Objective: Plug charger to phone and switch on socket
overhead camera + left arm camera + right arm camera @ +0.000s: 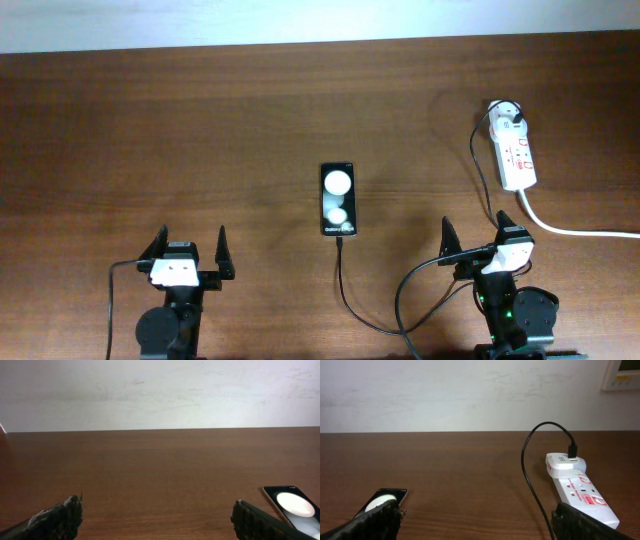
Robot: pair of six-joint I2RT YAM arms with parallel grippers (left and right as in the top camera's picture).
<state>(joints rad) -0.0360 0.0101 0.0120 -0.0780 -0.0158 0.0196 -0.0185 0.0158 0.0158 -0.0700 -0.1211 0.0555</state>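
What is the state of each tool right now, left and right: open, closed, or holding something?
Left tool: open, holding nothing.
Right tool: open, holding nothing.

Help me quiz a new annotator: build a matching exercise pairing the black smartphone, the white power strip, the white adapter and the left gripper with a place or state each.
Things:
1. black rectangular smartphone
2. white elongated power strip
3. white adapter
4. left gripper

Places or states:
A. open, holding nothing
B. plugged into the strip's far end
C. middle of the table, screen lit
D. lying flat on the table's right side

Pairs: 1-C; 2-D; 3-B; 4-A
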